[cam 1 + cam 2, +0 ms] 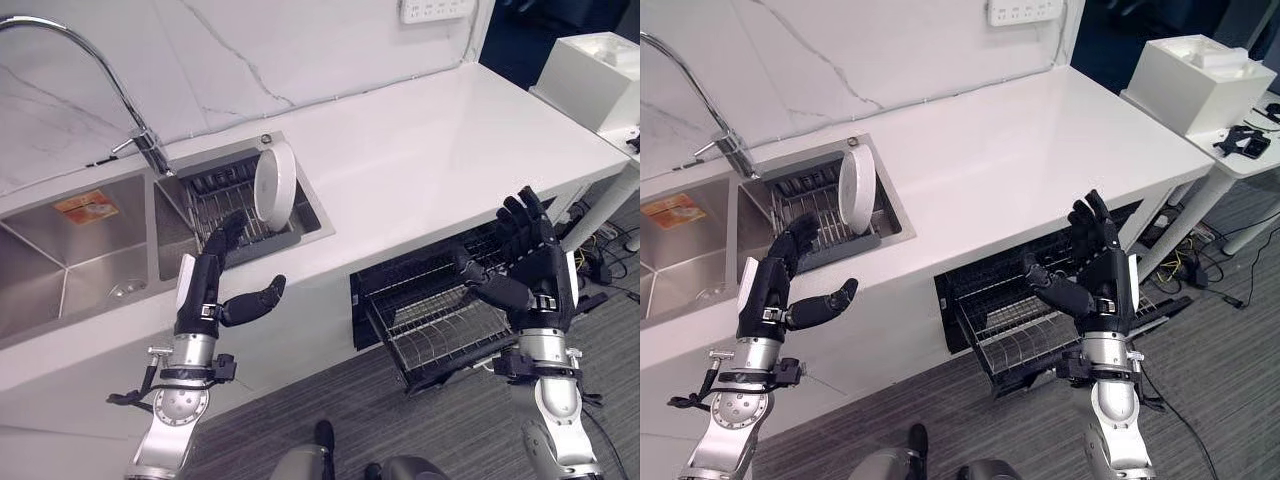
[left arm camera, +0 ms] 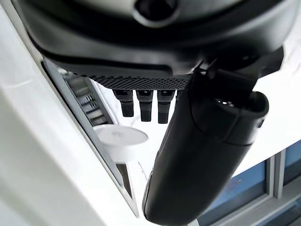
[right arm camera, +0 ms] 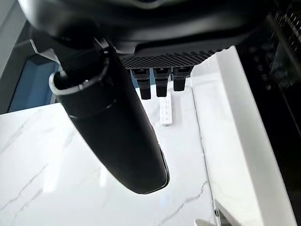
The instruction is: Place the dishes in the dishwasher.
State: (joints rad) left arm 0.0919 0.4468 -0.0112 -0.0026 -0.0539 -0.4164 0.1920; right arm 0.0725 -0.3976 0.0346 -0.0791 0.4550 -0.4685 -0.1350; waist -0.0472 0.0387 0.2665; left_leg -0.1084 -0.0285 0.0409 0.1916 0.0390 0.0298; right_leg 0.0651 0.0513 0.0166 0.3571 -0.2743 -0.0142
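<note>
- Left hand (image 1: 205, 290): the dark robot hand nearest the camera, raised in front of the white counter edge, fingers extended toward the sink rack and thumb held out to the side; it holds nothing.
- Stainless-steel sink basin (image 1: 75, 250): set into the counter at far left, with an orange label on its back wall.
- Curved chrome faucet (image 1: 110, 80): rises behind the divider between the basin and the rack compartment.
- Dark wire drying rack (image 1: 225, 205): sits in the smaller sink compartment, just beyond the left hand's fingertips.
- Round white ceramic plate (image 1: 274, 184): the dish of the task, standing on edge in the drying rack, leaning slightly; no hand touches it.
- Plain white countertop (image 1: 430, 160): extends right from the sink to a free end near the white table.
- Black wire dishwasher basket (image 1: 430, 310): pulled out from the opening beneath the counter, with no dishes visible in it.
- Right hand (image 1: 530, 265): dark, raised above the pulled-out basket, fingers spread and straight, palm empty.
- White box-shaped appliance (image 1: 595, 75): on a separate white table at far right.
</note>
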